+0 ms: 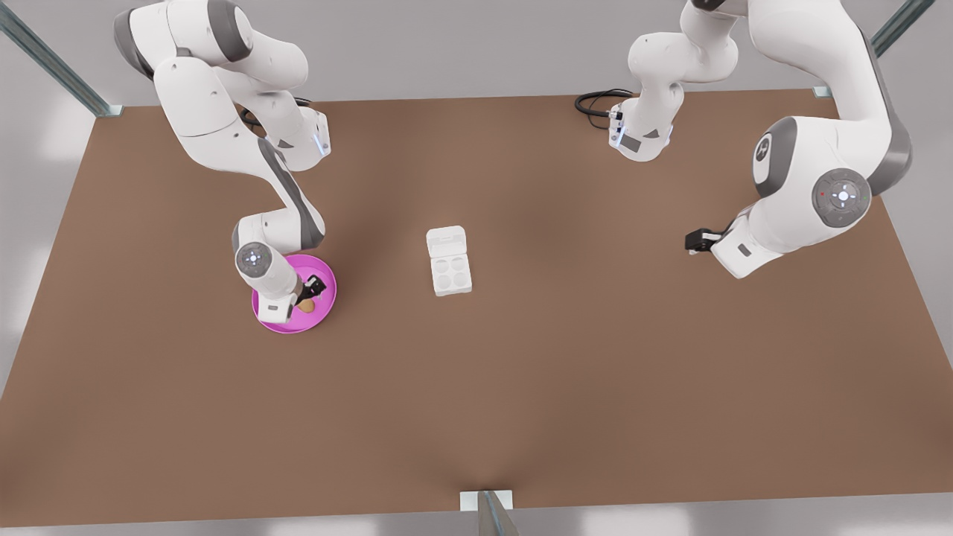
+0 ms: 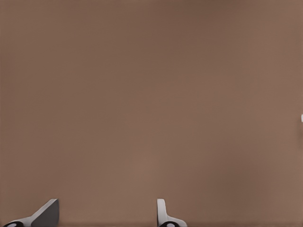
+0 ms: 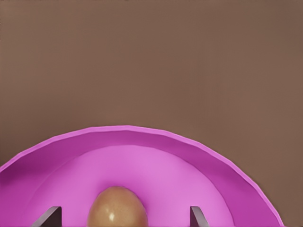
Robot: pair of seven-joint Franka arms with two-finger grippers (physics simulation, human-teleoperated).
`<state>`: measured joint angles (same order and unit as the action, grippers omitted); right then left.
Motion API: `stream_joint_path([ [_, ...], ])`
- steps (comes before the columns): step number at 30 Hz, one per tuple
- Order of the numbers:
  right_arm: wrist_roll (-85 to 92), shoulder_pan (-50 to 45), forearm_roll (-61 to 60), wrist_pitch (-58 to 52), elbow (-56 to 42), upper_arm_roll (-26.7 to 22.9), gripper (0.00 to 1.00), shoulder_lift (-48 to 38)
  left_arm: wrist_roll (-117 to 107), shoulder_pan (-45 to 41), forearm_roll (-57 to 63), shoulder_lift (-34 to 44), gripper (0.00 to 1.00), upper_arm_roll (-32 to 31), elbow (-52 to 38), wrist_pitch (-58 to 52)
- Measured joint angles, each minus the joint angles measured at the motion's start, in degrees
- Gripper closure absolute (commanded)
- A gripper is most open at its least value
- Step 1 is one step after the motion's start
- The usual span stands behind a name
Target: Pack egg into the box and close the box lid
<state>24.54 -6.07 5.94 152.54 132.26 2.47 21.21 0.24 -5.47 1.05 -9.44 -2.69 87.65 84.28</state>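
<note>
Right now the pick-up of the egg (image 3: 117,206) is in hand: it lies in the pink dish (image 1: 326,296), on the front view's left, with the right gripper (image 1: 308,295) lowered over it. In the right wrist view the two fingertips (image 3: 47,216) stand apart on either side of the egg, with pink dish floor showing between each tip and the shell, so the claw is spread and holds nothing yet. By my reading the next move calls for closing gently on the egg, lifting it clear of the dish rim and carrying it to the box (image 1: 452,274), which sits near the table's (image 1: 595,372) middle, well apart from the dish. Its four cups are bare and the box lid (image 1: 446,242) lies folded back flat behind the tray. The right arm bends steeply down, its wrist over the dish. The left gripper (image 1: 695,240) waits over bare table on the front view's right, well clear of the box, its fingers (image 2: 46,213) parted and empty in the left wrist view.
</note>
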Motion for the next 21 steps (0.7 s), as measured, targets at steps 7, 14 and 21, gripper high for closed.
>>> stream_joint_path([
  [7, 1.4, 0.5, -0.4, 2.4, 2.3, 0.0, 0.00, -0.3, -0.1, -0.4, 0.0, -0.5, 0.00, -0.1, -1.5, -0.1],
  [14, 2.4, 0.4, -0.6, 4.0, 2.2, 0.0, 0.00, 1.1, -0.2, -0.7, -0.1, -0.4, 0.00, -0.8, -3.3, -1.4],
  [21, 2.7, 0.2, -0.7, 4.5, 3.3, 0.1, 0.00, 0.9, -0.3, -0.6, -0.2, -0.6, 0.00, -0.8, -3.4, -1.9],
])
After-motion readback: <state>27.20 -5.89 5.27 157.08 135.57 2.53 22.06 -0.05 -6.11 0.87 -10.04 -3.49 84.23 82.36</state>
